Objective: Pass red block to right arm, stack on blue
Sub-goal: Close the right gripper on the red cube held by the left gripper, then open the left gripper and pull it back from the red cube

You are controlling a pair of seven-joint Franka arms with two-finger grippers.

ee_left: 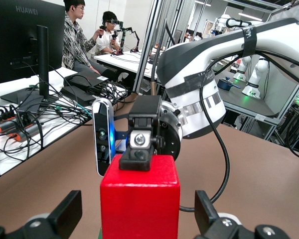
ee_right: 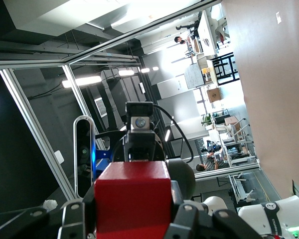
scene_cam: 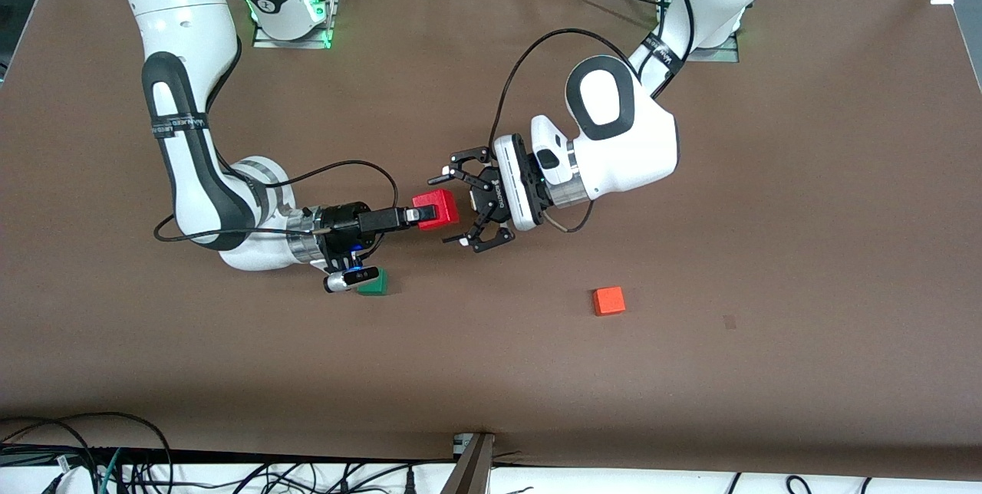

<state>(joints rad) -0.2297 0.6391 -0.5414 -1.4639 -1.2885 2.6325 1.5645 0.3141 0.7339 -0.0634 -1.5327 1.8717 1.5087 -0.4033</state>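
Note:
The red block is held in the air over the middle of the table. My right gripper is shut on it, and one slim black finger lies on its top face. My left gripper is open around the same block. Its wide black fingers stand on either side with a gap to the block. In the right wrist view the block fills the lower middle, with linked black fingers close beside it. The blue block is not in view.
A green cube sits on the brown table, partly under the right wrist camera. An orange cube lies nearer the front camera, toward the left arm's end. Cables hang along the table's front edge.

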